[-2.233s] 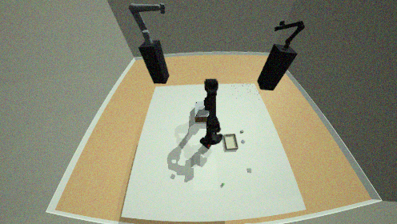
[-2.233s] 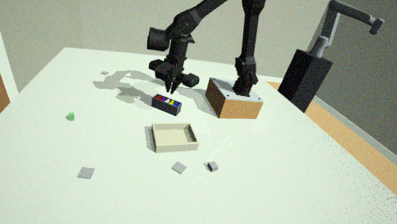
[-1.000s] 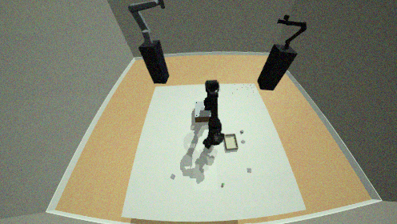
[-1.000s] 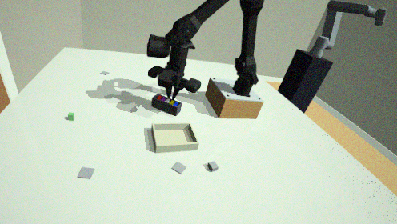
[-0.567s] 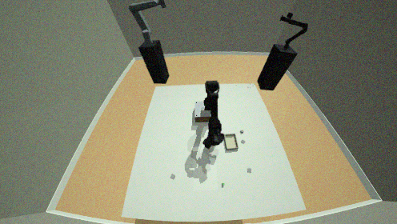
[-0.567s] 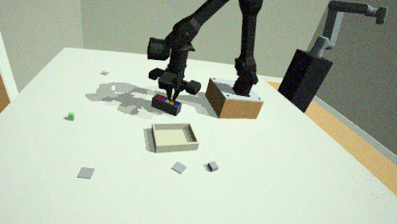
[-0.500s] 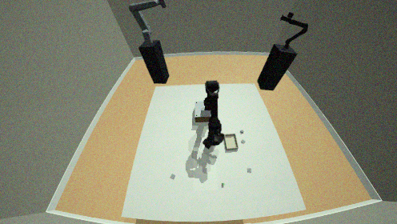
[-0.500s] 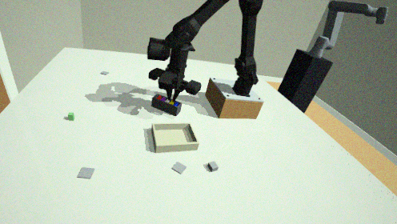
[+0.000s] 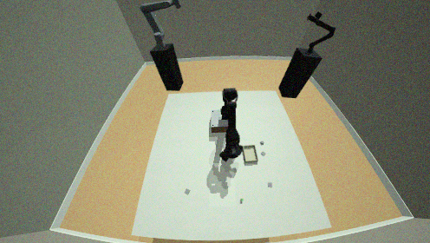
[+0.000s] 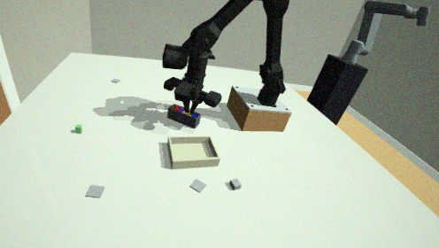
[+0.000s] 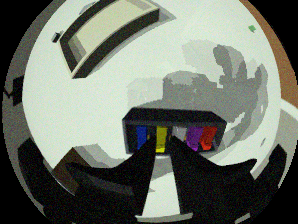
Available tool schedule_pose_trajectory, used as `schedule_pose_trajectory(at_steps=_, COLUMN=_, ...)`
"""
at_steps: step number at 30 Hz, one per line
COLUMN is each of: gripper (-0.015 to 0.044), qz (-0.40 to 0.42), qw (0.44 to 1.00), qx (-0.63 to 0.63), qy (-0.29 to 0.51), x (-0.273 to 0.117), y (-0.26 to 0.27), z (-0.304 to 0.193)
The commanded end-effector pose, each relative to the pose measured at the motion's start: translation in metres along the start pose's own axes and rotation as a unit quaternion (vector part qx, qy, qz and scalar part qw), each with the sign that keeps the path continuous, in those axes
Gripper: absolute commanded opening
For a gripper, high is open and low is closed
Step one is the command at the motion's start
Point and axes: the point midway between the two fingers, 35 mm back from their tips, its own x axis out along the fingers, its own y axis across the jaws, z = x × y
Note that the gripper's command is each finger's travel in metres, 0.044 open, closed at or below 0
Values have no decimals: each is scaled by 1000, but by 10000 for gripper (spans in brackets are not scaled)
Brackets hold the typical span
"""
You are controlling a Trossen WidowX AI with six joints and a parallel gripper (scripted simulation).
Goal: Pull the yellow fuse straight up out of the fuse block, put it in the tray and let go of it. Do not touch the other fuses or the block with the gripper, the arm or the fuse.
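At centre frame, the gripper (image 10: 191,109) is lowered over the fuse block (image 10: 183,116), its narrowly parted jaws flanking the yellow fuse (image 11: 161,140); nothing is gripped. The tray (image 10: 193,151) is seen below.

You are looking at a single arm (image 10: 270,40) finished in matte black throughout, built of slim tubular links joined by thicker, rounded joint housings that are showing a slightly greyer sheen at their edges. Its foot is sitting on a pale grey plate with small dark screws at the corners, capping a brown box-shaped base (image 10: 258,116). The wrist is carrying two stubby cylindrical housings jutting out sideways, one on each side. The gripper (image 10: 191,109) is equally black, ending in two narrow, tapering fingers that are appearing in the wrist view as flat dark wedges. No cables or markings are showing at this resolution.
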Motion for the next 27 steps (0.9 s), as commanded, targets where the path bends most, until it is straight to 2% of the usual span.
schedule_pose_trajectory(at_steps=1, gripper=67, qz=4, qw=1000, qx=-1, qy=0, x=3, y=2, z=0)
schedule_pose_trajectory(at_steps=6, gripper=67, qz=4, qw=1000, qx=-1, qy=0, x=3, y=2, z=0)
schedule_pose_trajectory(at_steps=16, gripper=1, qz=2, qw=1000, qx=0, qy=2, x=2, y=1, z=-1)
schedule_pose_trajectory(at_steps=27, gripper=0, qz=2, qw=1000, qx=0, qy=1, x=-1, y=1, z=-1)
